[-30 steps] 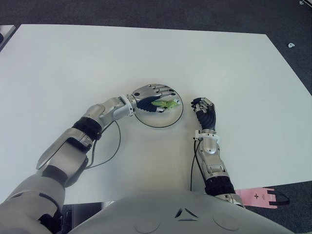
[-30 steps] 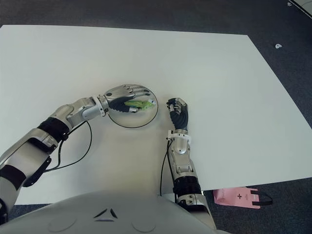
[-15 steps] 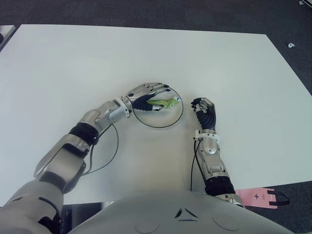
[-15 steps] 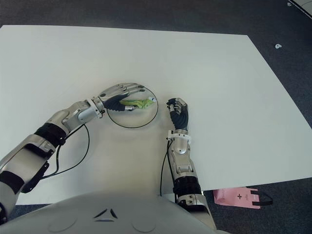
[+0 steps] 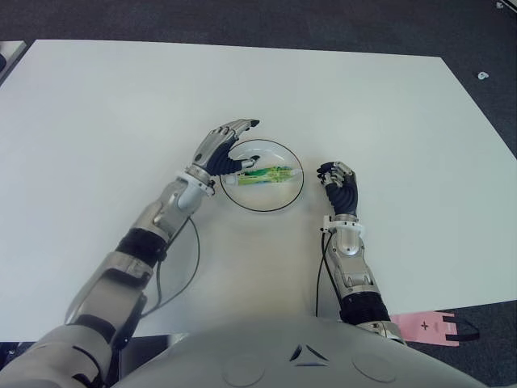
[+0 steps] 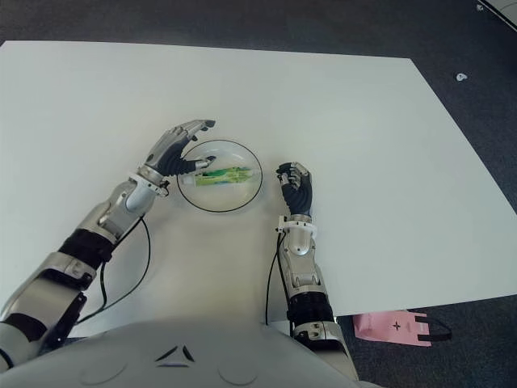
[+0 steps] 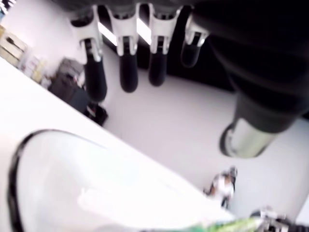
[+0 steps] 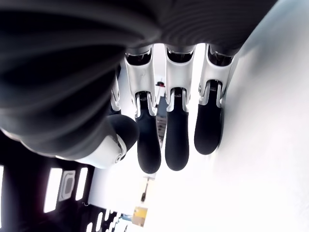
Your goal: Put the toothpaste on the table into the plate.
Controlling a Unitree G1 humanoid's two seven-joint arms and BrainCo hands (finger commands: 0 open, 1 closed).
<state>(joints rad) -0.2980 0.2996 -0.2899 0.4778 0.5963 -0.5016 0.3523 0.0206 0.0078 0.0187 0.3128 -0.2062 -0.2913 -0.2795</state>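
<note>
A green toothpaste tube (image 5: 266, 174) lies flat inside the round clear plate (image 5: 284, 199) at the table's middle. My left hand (image 5: 227, 147) hovers over the plate's left rim, fingers spread and holding nothing; its wrist view shows the fingertips (image 7: 126, 77) above the plate (image 7: 29, 145) and the tube's end (image 7: 241, 224). My right hand (image 5: 339, 184) shows just right of the plate with its fingers (image 8: 176, 145) loosely curled and nothing in them.
The white table (image 5: 121, 97) stretches wide on all sides of the plate. A black cable (image 5: 190, 246) loops beside my left forearm. A pink tag (image 5: 428, 326) lies on the dark floor past the table's near right edge.
My left hand let go of the toothpaste, which now lies in the plate. The hand opened and drew back to the left, over the plate's rim. The right hand stayed still.
</note>
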